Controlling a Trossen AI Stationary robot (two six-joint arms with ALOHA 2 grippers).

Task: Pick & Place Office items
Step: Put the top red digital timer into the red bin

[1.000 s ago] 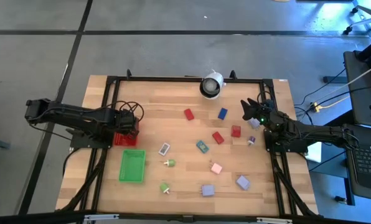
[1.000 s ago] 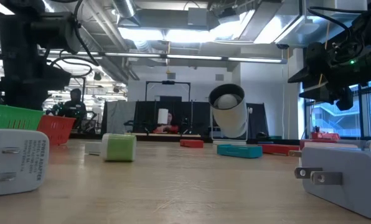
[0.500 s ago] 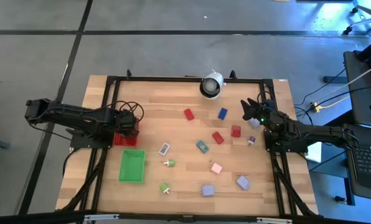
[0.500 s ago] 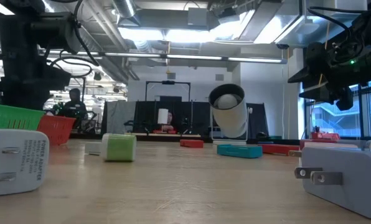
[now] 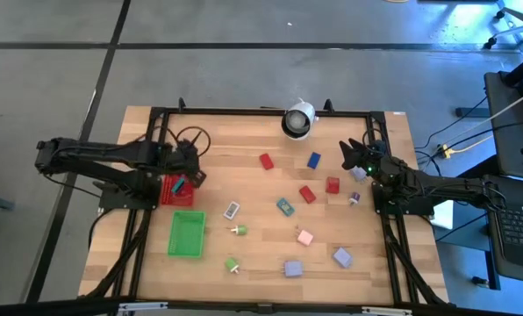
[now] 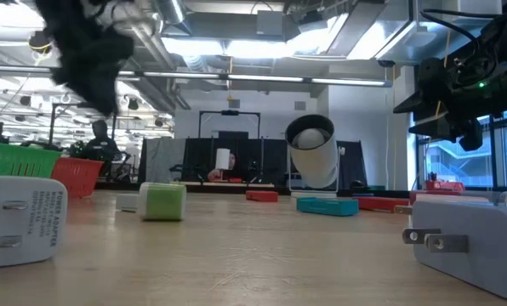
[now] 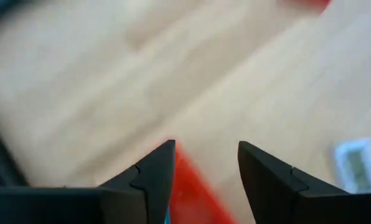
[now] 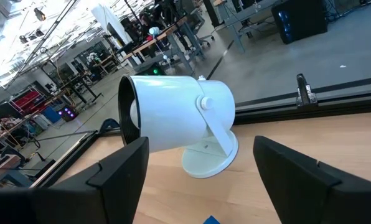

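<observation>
Hovering over the red tray point(image 5: 171, 190) at the worktop's point(image 5: 244, 140) left, left end effector point(image 5: 188, 178) part open and empty, teal piece point(image 5: 179, 185) in that tray, right end effector point(image 5: 347, 151) wide open, empty, far right, other items point(image 5: 307, 194) scattered mid-worktop

Left arm stretched in from bench's left edge, wrist raised above left side. Left gripper point(image 5: 186, 178) fingers point(image 7: 153, 174) parted, gap between them clear, nothing held. Right arm reaches in from bench's right edge toward far right corner, hovering. Right gripper point(image 5: 349, 154) fingers point(image 8: 120, 168) spread wide, nothing between them.
</observation>
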